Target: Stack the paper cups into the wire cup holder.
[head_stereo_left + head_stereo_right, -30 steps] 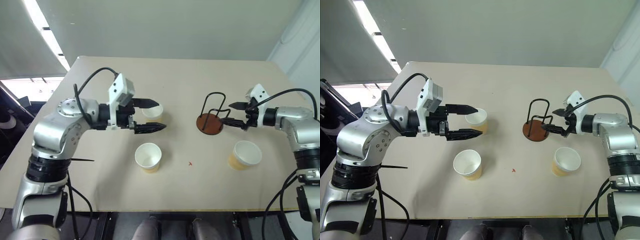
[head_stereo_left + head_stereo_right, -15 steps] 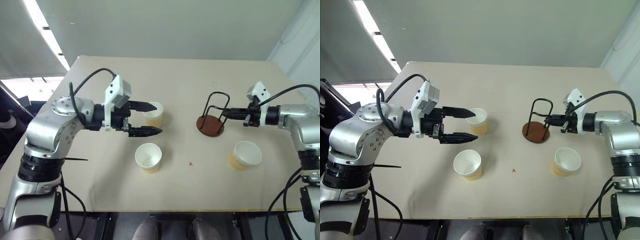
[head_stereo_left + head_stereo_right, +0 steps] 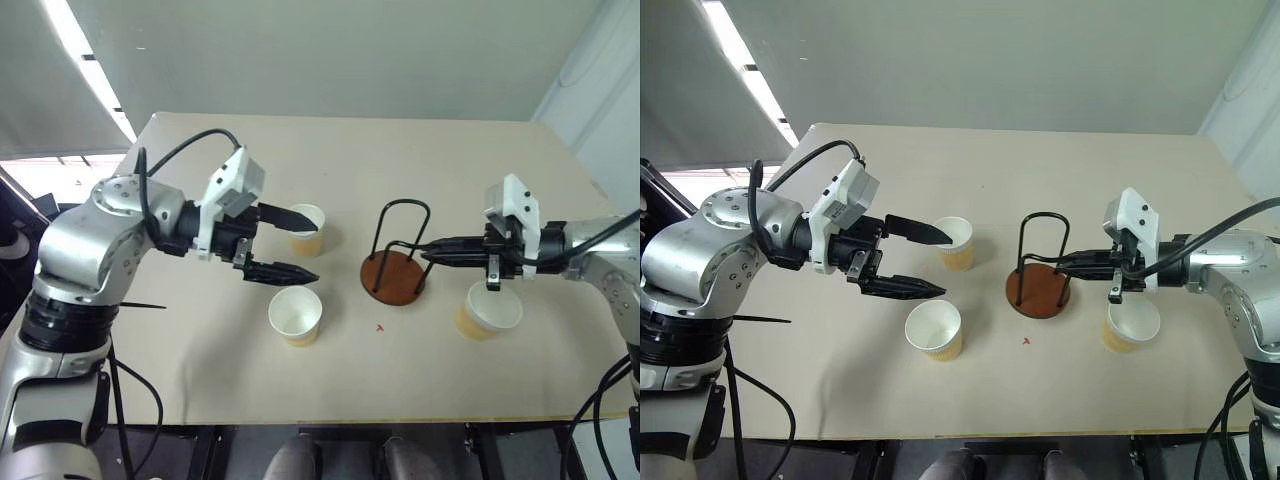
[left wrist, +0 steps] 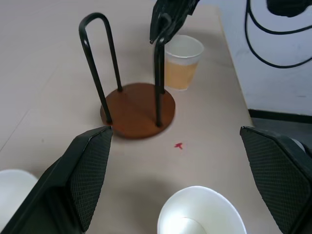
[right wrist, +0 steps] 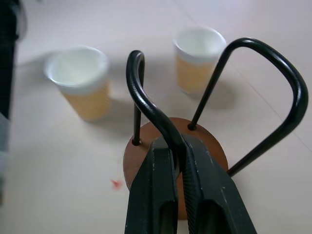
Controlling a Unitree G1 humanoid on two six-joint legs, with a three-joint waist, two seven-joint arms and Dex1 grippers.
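I have the right gripper (image 5: 178, 146) clamped tight on one black wire loop of the wire cup holder (image 3: 393, 277), which sits mid-table (image 3: 440, 150) between the paper cups (image 3: 296, 314); one cup (image 3: 489, 310) stands just under that arm; my left gripper (image 3: 297, 243) gapes wide, holding nothing, beside the far cup (image 3: 306, 228); I read no writing, only a small red mark (image 3: 380, 327) on the tabletop.
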